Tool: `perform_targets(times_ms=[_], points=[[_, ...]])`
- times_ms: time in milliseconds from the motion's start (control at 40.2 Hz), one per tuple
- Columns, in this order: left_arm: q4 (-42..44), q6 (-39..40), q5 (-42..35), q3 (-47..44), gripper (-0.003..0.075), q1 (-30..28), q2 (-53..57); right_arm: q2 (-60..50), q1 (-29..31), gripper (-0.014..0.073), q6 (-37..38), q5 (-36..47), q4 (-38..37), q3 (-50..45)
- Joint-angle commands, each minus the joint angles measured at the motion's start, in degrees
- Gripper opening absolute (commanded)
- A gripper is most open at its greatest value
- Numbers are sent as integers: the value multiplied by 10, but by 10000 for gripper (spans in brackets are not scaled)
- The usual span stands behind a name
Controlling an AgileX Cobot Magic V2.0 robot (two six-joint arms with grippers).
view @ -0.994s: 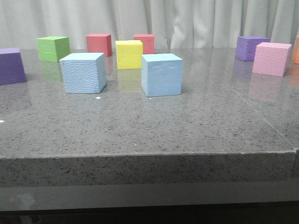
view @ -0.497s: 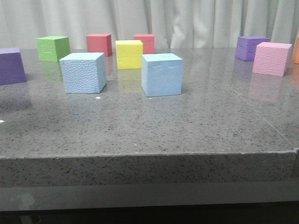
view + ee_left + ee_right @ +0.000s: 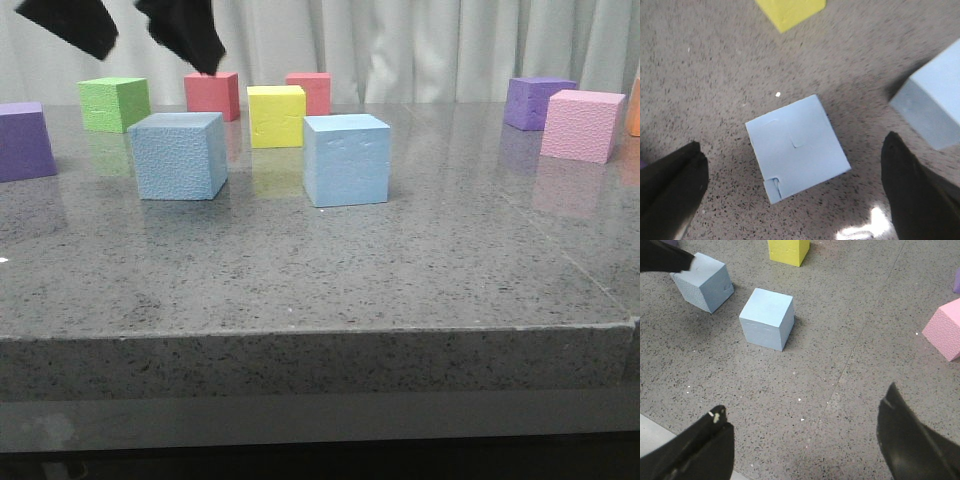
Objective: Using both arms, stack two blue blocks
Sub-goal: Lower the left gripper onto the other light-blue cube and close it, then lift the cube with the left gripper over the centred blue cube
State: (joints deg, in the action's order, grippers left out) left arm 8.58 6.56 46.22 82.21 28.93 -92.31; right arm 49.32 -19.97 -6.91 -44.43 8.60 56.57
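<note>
Two sky-blue blocks stand apart on the grey table: the left blue block and the right blue block. My left gripper hangs open above the left blue block, not touching it. In the left wrist view this block lies between the spread fingers, with the right blue block to one side. My right gripper is open and empty, high over bare table. It sees the right blue block and the left blue block. The right gripper is out of the front view.
A yellow cube, two red cubes and a green cube stand behind the blue blocks. A purple cube is at the far left. A pink cube and another purple cube are at the right. The table's front edge is near.
My left gripper's fingers have come into the top left of the front view, above the left blue block. The blocks have not moved.
</note>
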Motion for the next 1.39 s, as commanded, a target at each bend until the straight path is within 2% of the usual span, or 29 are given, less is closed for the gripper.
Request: perform_targets(times_ms=[0,199,348,721,770,969,1093,1243,1367], points=[[68,86,28,61,673,9,-14,-3,3,596,-9,38,7,15],[58,150,33,97,673,-1,-60,-3,3,596,-9,38,7,15],[5,152,24,100,673,-11,-83,-3,3,596,-9,38,7,15],[-16,154,8,100,668,-11,-131,-3,3,596,-9,38,7,15],[-16,158,8,100,646,-11,-131,-3,3,596,-9,38,7,15],[-16,157,8,100,443,-11,-131,-3,3,596,-9,38,7,15],[-29,157,15,106,407,-11,-130,-3,3,596,-9,38,7,15],[-37,102,44,139,407,-11,-123,-3,3,596,-9,38,7,15],[-86,-24,83,191,408,-11,-122,-3,3,596,-9,38,7,15]])
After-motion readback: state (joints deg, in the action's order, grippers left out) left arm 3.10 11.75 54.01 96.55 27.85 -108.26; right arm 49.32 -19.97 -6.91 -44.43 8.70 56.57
